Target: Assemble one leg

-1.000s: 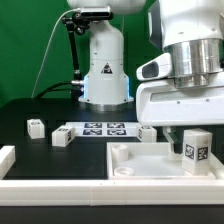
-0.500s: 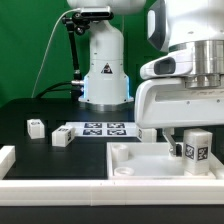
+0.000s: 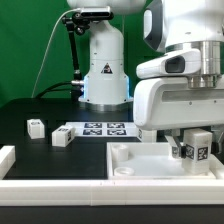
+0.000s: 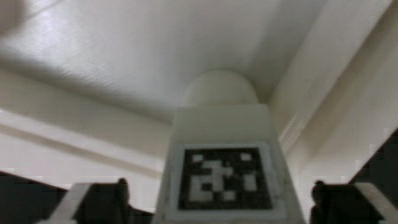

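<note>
Claw (image 3: 197, 150): closing on the leg, one finger on each side of it.
Leg (image 3: 196, 146): tagged white post, slightly tilted, standing in the tray at the exterior view's right.
Tray (image 3: 130, 160): large recessed white piece on the worktop (image 3: 30, 112), under the leg.
Wrist view: leg (image 4: 226, 150) seen end-on between both fingers (image 4: 103, 203), tag facing the camera.
Loose legs (image 3: 36, 127): near the marker board (image 3: 104, 128).

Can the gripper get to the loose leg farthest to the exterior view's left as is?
Probably not right away: the gripper is closing on a leg in the tray-like piece. The far loose leg stands on the black table with open space above it, so the way looks free once the gripper is done with the other leg.
</note>
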You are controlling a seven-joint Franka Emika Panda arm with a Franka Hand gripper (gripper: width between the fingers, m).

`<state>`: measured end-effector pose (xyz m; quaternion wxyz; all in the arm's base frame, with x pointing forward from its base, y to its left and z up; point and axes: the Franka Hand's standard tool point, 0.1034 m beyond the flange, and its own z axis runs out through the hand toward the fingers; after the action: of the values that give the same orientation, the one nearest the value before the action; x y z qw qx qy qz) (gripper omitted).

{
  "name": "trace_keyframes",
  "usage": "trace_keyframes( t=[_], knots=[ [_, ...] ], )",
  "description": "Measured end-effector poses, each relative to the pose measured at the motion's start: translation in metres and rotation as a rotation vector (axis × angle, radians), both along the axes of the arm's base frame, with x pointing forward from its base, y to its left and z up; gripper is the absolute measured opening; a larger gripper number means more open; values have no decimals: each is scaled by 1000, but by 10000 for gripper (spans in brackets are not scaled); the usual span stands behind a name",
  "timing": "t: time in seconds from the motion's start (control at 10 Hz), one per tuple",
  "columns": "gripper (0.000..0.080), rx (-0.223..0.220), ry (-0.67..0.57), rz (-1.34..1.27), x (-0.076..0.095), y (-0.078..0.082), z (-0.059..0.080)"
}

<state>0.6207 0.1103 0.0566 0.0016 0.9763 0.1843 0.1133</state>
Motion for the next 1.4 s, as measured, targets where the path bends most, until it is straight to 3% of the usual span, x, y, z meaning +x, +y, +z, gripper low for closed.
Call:
trace_keyframes(
  t=[0.1,0.2,0.4,0.9,1.1,1.2,1.4],
  knots=[
    [312,0,0,0,0,0,0],
    [265,7,1,-26,0,0,0],
    [265,20,6,-83,1,-2,0],
    [266,222,31,-770,2,-4,1],
    [269,269,46,-940,1,-5,1],
    [272,315,63,-1128,0,-3,1],
    [275,353,73,-1378,-3,3,0]
  ],
)
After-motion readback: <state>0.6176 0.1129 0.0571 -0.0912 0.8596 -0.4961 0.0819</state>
